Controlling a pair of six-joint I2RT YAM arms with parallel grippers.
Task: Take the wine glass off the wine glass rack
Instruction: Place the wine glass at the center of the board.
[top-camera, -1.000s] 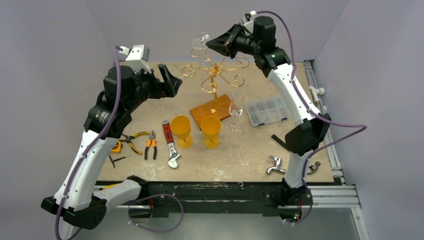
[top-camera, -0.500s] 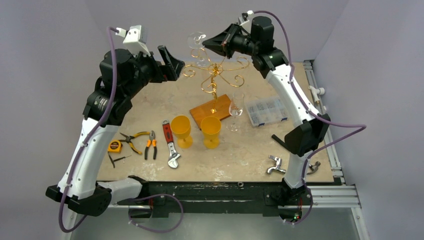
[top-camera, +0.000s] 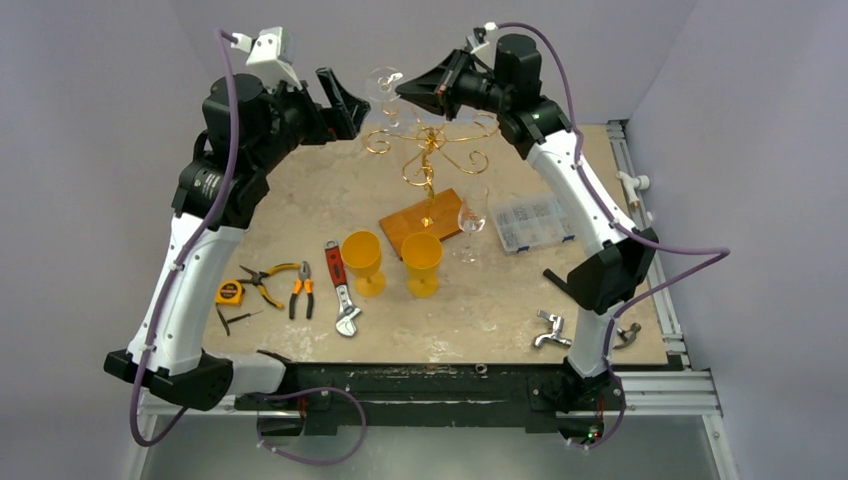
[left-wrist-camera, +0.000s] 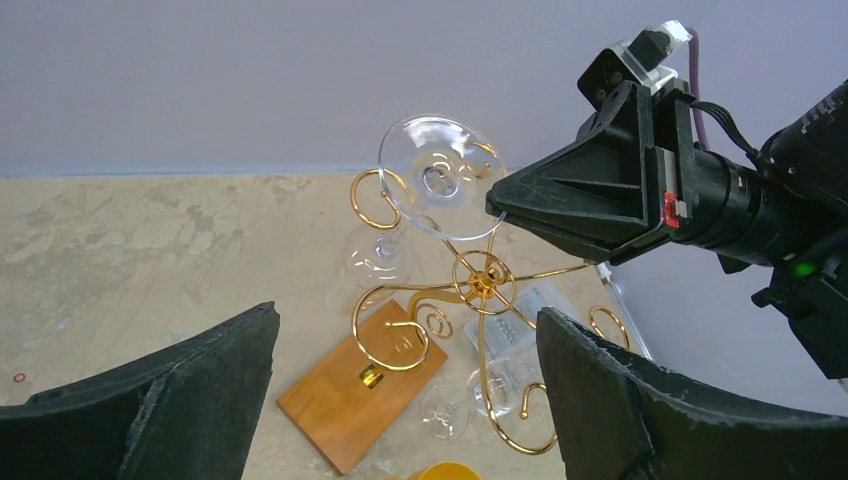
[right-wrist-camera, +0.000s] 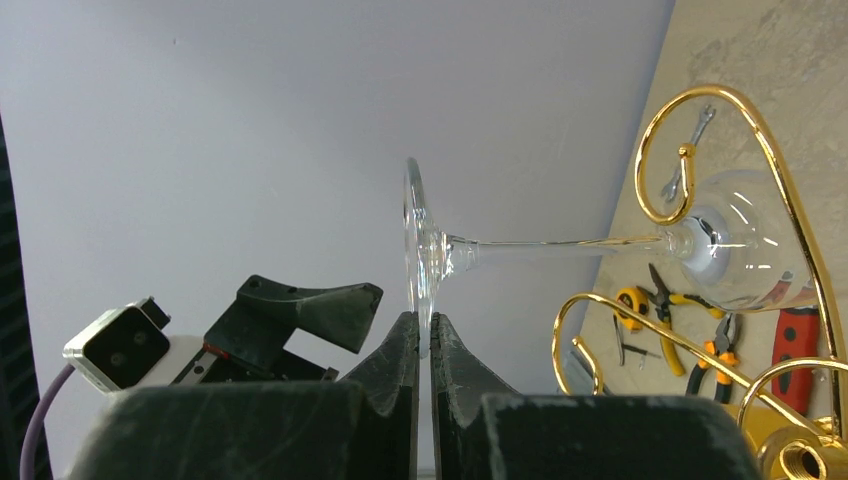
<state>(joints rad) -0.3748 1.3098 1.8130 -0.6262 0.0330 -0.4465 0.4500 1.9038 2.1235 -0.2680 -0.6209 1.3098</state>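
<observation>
Wine glass (left-wrist-camera: 440, 178) upside down at top of rack (left-wrist-camera: 482, 283), foot uppermost, bowl hanging among curled gold arms; cannot tell whether stem sits inside curl. Right gripper (right-wrist-camera: 421, 340) clenched on foot's rim. Left gripper (top-camera: 345, 100) spread wide, empty, just beside foot, not touching. Below: second clear glass (top-camera: 472, 215) upright beside wooden base (top-camera: 425, 218), two yellow goblets (top-camera: 363, 258), wrench (top-camera: 340, 290), pliers (top-camera: 300, 290), parts box (top-camera: 535, 222). Tan tabletop (top-camera: 300, 200); pale lilac walls (top-camera: 100, 100).
</observation>
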